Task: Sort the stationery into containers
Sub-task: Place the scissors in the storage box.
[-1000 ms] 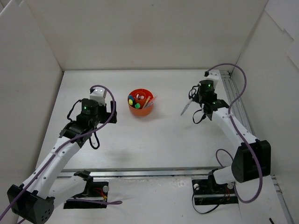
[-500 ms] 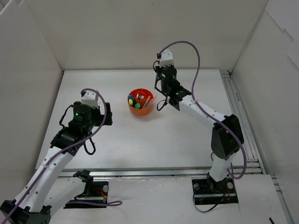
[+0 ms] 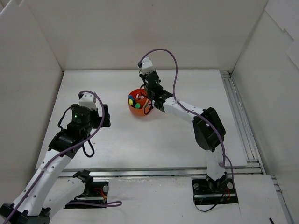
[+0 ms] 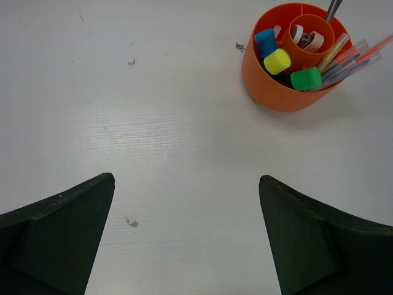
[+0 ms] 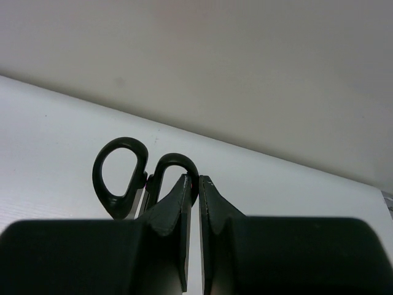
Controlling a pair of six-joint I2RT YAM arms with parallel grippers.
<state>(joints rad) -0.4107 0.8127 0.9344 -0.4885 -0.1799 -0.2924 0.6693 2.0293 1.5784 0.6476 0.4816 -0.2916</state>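
The task looks nearly finished. The orange organiser (image 4: pixel 276 92) already holds three highlighters (image 4: pixel 277 61) with blue, yellow and green caps, a bundle of pens (image 4: pixel 350 58) and small white pieces in its middle well. No loose item shows on the table (image 4: pixel 184 123) in any view. Only the scissors (image 5: pixel 123 143) seem to be left. The right gripper (image 5: pixel 195 181) has its fingers pressed almost together and pinches the scissors near the handles, whose two black loops stick out beyond the fingertips.

The right wrist view does not show the organiser at all. The left wrist view does, ahead and to the right of the left gripper (image 4: pixel 185 181), well apart from it. There a metal tip comes down over the far rim, probably the blade. The left gripper is spread wide and holds nothing.
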